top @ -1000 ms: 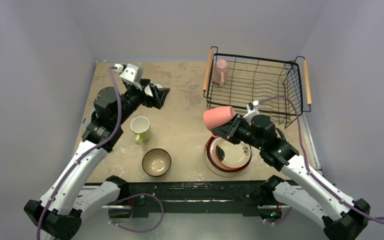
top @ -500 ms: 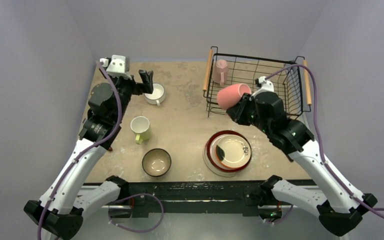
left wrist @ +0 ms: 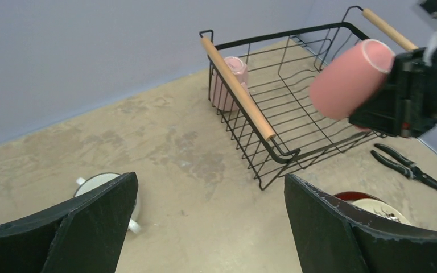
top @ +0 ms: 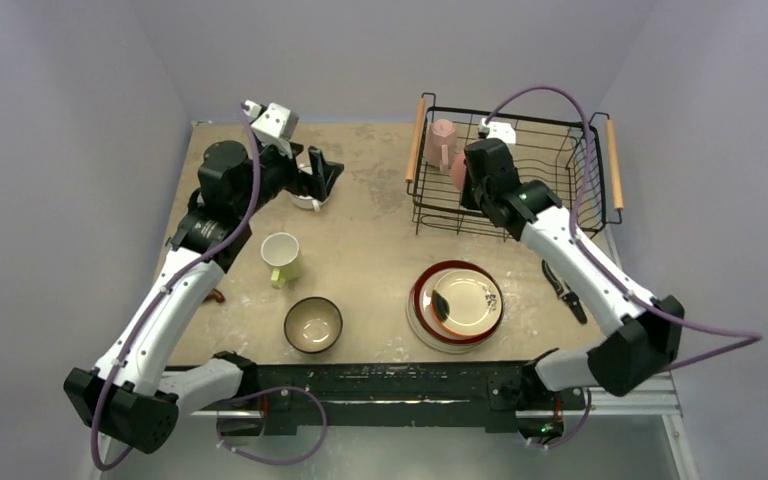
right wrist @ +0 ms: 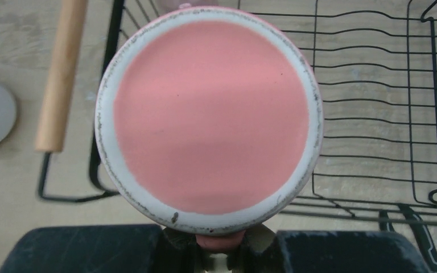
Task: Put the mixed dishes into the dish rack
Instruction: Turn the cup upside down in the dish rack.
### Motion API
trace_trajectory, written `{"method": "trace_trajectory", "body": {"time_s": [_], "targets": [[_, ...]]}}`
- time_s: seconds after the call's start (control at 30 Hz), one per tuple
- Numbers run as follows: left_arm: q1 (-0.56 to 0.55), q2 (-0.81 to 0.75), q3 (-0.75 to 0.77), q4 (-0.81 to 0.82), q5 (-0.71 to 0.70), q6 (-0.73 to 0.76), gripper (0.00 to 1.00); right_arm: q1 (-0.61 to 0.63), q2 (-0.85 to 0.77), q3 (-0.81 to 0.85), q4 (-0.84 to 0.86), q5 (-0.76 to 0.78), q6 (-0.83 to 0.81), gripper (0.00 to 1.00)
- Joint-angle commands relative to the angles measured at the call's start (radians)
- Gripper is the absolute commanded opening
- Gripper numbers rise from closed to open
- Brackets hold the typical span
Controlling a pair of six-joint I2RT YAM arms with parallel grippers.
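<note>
At one o'clock, above the dish rack [top: 615,165], right end effector [top: 468,178] grips salmon mug [right wrist: 210,114]; left end effector [left wrist: 209,187], eleven o'clock, open.

White arm links [top: 160,320], black joints [top: 222,165], purple cables [top: 545,89], matte black left gripper [left wrist: 207,179]

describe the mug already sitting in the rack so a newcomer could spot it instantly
Find the black wire dish rack at the table's far right in the top view. In its far-left corner, next to the left wooden handle, stands the pale pink mug. It is paler than the salmon mug beside it, which the right gripper holds.
</note>
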Motion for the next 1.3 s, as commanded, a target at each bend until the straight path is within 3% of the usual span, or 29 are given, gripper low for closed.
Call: {"method": "trace_trajectory", "body": {"time_s": [0.0, 0.2, 0.47, 0.9, 1.27], "targets": [[0.076, 0.059, 0.079, -0.017, 0.247, -0.108, 1.0, -0.095, 0.104, 0.105, 0.176, 0.045, -0.074, 0.0], [0.207, 0.107, 0.095, 0.018, 0.348, -0.265, 1.0, -0.181, 0.316, 0.209, 0.226, 0.024, -0.097, 0.0], [0.225, 0.127, 0.104, 0.017, 0.362, -0.31, 1.0, -0.228, 0.587, 0.454, 0.184, -0.024, -0.097, 0.0], [0.244, 0.141, 0.109, 0.016, 0.378, -0.353, 1.0, -0.272, 0.693, 0.427, 0.304, -0.088, -0.093, 0.0], [0.277, 0.145, 0.104, 0.035, 0.394, -0.394, 1.0, -0.288, 0.843, 0.58, 0.249, -0.113, -0.139, 0.0]]}}
